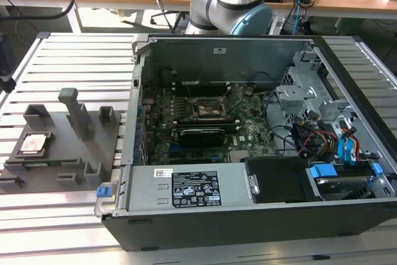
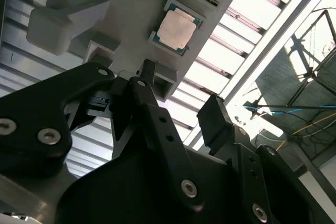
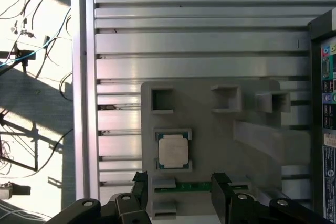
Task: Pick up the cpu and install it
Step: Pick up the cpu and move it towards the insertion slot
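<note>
The cpu [image 1: 33, 144] is a small silvery square with a pinkish sheen. It lies flat in a pocket of the grey fixture plate [image 1: 62, 147] at the exterior view's left, outside the computer case. In both wrist views the cpu [image 3: 173, 150] [image 2: 177, 26] lies well below my gripper [image 3: 181, 188] [image 2: 181, 103]. The black fingers [image 3: 220, 183] are spread apart with nothing between them, so the gripper is open. The black-framed socket [image 1: 208, 108] sits on the motherboard inside the case.
The open computer case [image 1: 248, 215] fills the exterior view's middle and right, with cables and drive bays [image 1: 322, 134] inside. Upright grey blocks [image 1: 75, 111] rise from the fixture beside the cpu. A green memory stick [image 3: 191, 186] lies in a slot next to it. Slatted aluminium table [image 3: 199, 40] surrounds everything.
</note>
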### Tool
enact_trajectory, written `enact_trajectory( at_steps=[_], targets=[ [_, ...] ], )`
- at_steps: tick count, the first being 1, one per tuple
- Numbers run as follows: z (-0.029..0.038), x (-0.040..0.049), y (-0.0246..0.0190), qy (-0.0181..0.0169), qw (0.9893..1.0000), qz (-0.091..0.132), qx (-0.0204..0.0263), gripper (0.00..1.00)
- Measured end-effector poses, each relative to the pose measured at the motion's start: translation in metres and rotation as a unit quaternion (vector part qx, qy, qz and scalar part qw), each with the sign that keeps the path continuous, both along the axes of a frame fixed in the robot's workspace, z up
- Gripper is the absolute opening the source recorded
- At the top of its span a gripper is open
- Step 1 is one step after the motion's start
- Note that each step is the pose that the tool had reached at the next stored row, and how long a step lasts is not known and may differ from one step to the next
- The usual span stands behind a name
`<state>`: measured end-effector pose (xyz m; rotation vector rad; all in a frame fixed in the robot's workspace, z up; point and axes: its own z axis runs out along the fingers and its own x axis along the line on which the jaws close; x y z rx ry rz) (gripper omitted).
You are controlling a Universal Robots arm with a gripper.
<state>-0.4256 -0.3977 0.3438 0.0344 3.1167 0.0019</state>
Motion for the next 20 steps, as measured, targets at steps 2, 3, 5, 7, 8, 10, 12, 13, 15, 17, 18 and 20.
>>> enact_trajectory(
  at_steps=[2,3,5,7,8,10,12,13,15,17,18,20],
  targets=[
    [-0.0012,0.0000,0.0000,0.0000,1.0000,0.000,0.0000,0.60],
    [-0.0017,0.0000,0.0000,0.0000,1.0000,0.000,0.0000,0.60],
    [-0.0027,0.0000,0.0000,0.0000,1.0000,0.000,0.0000,0.60],
    [-0.0037,0.0000,0.0000,0.0000,1.0000,0.000,0.0000,0.60],
    [-0.0041,0.0000,0.0000,0.0000,1.0000,0.000,0.0000,0.60],
    [-0.0050,0.0000,0.0000,-0.0001,1.0000,0.000,0.0000,0.60],
    [-0.0057,0.0000,0.0000,0.0000,1.0000,0.000,0.0000,0.60],
    [-0.0061,0.0000,0.0000,0.0000,1.0000,0.000,0.0000,0.60],
    [-0.0070,0.0000,0.0000,0.0000,1.0000,0.000,0.0000,0.60],
    [-0.0081,0.0000,0.0000,0.0000,1.0000,0.000,0.0000,0.60],
    [-0.0085,0.0000,0.0000,0.0000,1.0000,0.000,0.0000,0.60],
    [-0.0095,0.0000,0.0000,0.0000,1.0000,0.000,0.0000,0.60]
  ],
)
